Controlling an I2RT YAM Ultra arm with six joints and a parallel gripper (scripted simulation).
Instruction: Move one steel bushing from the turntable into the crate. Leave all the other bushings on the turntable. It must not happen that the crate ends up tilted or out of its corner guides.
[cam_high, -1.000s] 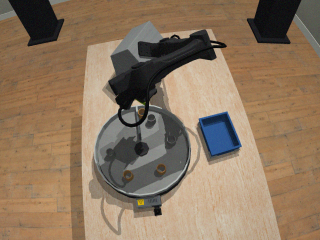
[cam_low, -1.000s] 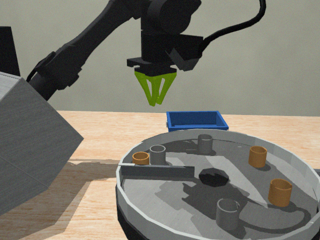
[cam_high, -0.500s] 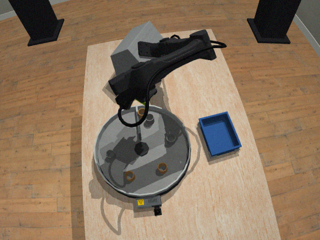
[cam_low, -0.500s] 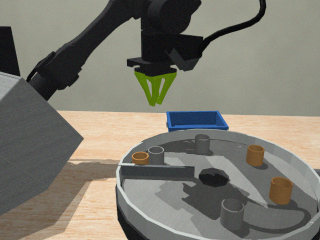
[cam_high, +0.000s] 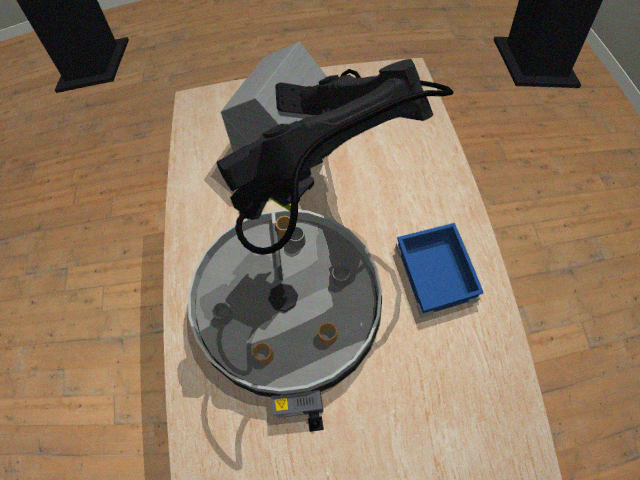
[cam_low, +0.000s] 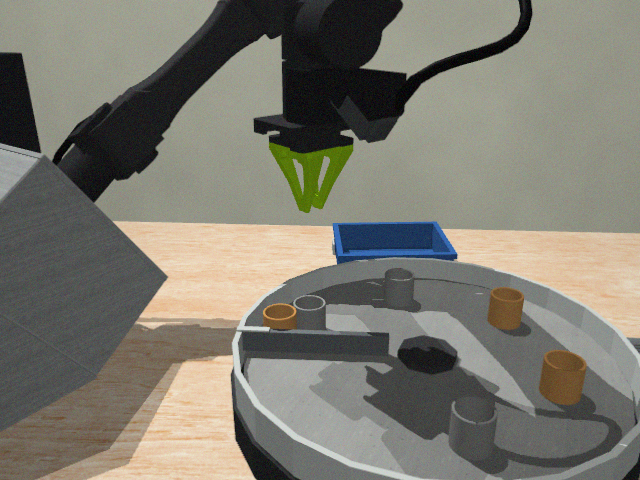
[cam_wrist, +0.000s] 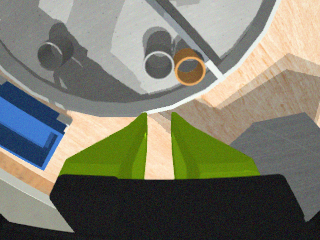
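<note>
A pale wooden table top (cam_high: 439, 372) is seen carrying everything, set on a plank floor (cam_high: 77, 206). At its far end a large grey block (cam_high: 258, 98) is placed, from which the black jointed arm (cam_high: 330, 124) reaches out. The round grey turntable (cam_high: 206, 268), with a pale raised rim, takes up the near half of the table; a grey bar (cam_low: 315, 342) runs from its rim towards a black hub (cam_low: 428, 354) at the centre. A blue rectangular crate (cam_high: 413, 242) is set close to the turntable's edge, and nothing is seen inside it.

The lime-green-fingered gripper (cam_low: 311, 206) is held high above the turntable's rim, pointing down, its fingers drawn narrow with only a slim gap between them and nothing gripped.

Three grey steel bushings are standing upright on the turntable: one (cam_low: 309, 310) by the bar, touching a brass-coloured bushing (cam_low: 279, 316) at the rim; a second (cam_low: 398, 287) on the side nearest the crate; a third (cam_low: 472, 426) across the hub. Two further brass-coloured bushings (cam_low: 505, 307) (cam_low: 562, 376) are standing apart from these.
</note>
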